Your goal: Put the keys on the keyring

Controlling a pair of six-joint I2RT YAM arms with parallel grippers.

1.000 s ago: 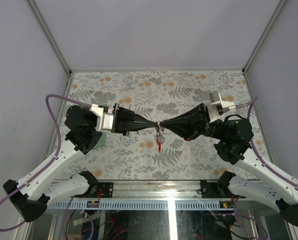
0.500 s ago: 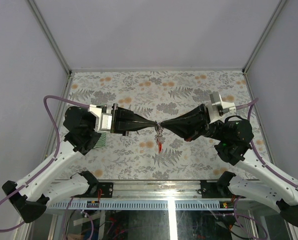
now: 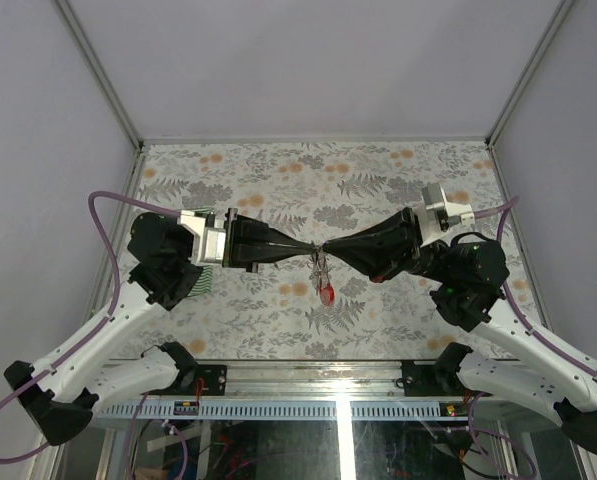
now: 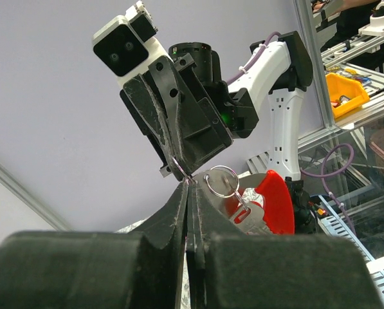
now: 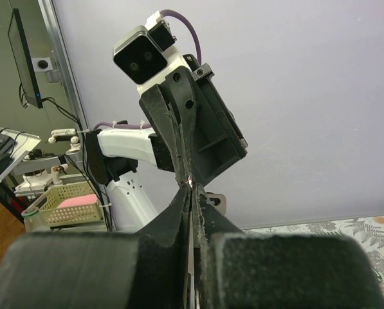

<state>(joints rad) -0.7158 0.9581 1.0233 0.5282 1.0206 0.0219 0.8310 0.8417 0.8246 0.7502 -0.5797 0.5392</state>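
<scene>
My left gripper (image 3: 310,250) and right gripper (image 3: 324,249) meet tip to tip above the middle of the table. Both are shut on the thin wire of the keyring. In the left wrist view my left gripper (image 4: 189,185) pinches it, and the right gripper's fingertips (image 4: 179,168) hold a small ring loop. A larger ring (image 4: 206,182) hangs beside them with a silvery key (image 4: 249,212) and a red plastic tag (image 4: 275,203). From above the red tag (image 3: 325,294) dangles under the tips. In the right wrist view my right gripper (image 5: 190,188) is shut. No green, black or blue tags show.
The table has a floral cloth (image 3: 378,170) and is walled by grey panels with a metal frame (image 3: 98,80). A green-and-white striped piece (image 3: 206,280) shows under the left wrist. The arm bases stand at the near edge (image 3: 308,380).
The red tag has swung and turned under the fingertips, now showing broader and slightly lower. Both grippers have stayed shut, tip to tip, almost in place.
</scene>
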